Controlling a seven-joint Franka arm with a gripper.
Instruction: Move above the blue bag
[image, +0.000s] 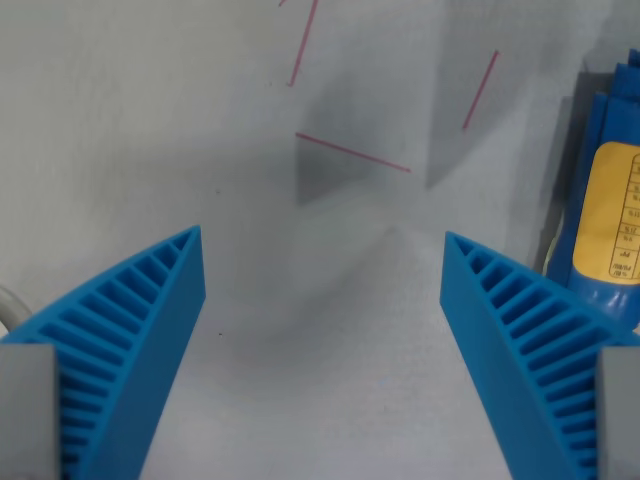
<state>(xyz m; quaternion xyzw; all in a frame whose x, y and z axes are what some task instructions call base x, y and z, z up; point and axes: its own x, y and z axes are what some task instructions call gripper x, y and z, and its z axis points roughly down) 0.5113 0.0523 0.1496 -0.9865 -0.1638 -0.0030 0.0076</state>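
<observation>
The blue bag (608, 200) lies flat beside the gripper's (322, 262) right finger; its yellow label's writing is too tiny. Fingers wide apart, holding nothing.

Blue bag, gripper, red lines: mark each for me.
Blue bag (610, 215): wrist view, on its yellow label.
Gripper (322, 262): wrist view, midway between the fingertips.
Red lines (352, 152): wrist view, on the middle line.

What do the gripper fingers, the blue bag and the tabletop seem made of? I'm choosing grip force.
Fingers: likely matte blue printed plastic, going by the open ribbed lattice; probably flexible. Blue bag: seemingly glossy plastic film, with sheen on its blue edge and a printed yellow label. Tabletop: matte white, faintly textured, marked with thin red lines; material unclear.
</observation>
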